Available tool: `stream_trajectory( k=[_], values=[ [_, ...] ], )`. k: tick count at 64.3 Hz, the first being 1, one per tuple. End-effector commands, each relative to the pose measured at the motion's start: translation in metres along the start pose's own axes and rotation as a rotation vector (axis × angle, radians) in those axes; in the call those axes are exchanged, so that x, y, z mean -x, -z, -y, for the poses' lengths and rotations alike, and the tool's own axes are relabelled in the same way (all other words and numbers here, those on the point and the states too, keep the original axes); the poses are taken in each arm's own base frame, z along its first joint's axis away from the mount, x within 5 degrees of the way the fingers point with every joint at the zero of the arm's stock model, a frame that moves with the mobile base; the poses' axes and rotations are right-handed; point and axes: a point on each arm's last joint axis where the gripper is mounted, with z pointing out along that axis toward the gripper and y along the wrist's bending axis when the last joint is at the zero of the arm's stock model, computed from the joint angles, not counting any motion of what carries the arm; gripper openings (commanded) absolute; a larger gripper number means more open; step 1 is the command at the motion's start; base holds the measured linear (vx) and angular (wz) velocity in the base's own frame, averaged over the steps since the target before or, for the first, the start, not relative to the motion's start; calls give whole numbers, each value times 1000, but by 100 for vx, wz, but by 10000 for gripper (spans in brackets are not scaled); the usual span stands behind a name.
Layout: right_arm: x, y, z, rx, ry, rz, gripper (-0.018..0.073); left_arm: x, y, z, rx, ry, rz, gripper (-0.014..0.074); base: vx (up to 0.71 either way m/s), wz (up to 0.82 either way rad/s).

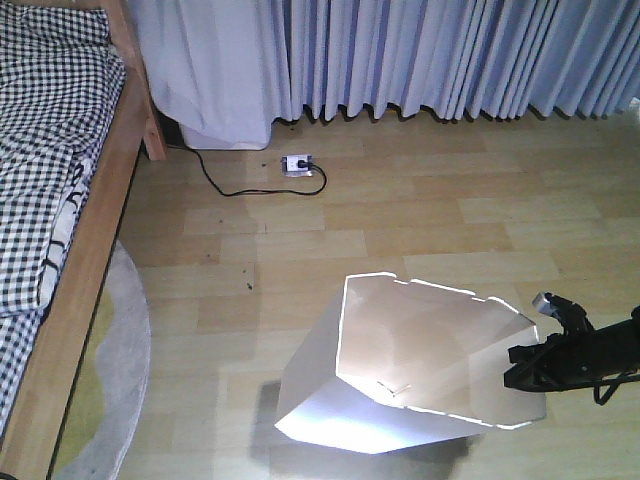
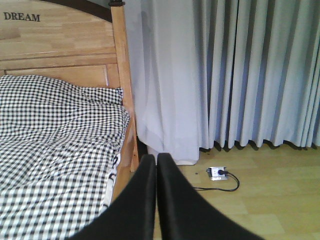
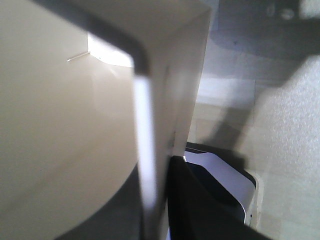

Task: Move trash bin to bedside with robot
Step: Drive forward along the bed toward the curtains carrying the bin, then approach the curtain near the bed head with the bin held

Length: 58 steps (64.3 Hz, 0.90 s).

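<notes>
While trash bin hangs tilted above plank floor near bed, right end effector clamps its rim; left end effector closed.

Daylight is diffused through the curtains. The trash bin rim is blown out by glare. The right wrist view is heavily blurred.

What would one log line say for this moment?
right gripper: shut on trash bin rim | left gripper: shut, empty | trash bin: apart from bed
</notes>
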Motion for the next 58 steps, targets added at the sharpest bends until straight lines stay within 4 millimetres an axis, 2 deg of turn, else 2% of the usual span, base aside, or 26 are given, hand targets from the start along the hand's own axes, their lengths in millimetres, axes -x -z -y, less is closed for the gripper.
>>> stream_trajectory(
  k=[1, 58],
  values=[
    [16, 22, -28, 216, 32, 69, -6, 15, 2, 1, -6, 7, 102, -6, 25, -3],
    [16, 22, -29, 219, 32, 69, -4, 15, 2, 1, -6, 7, 102, -6, 21, 2]
  ],
)
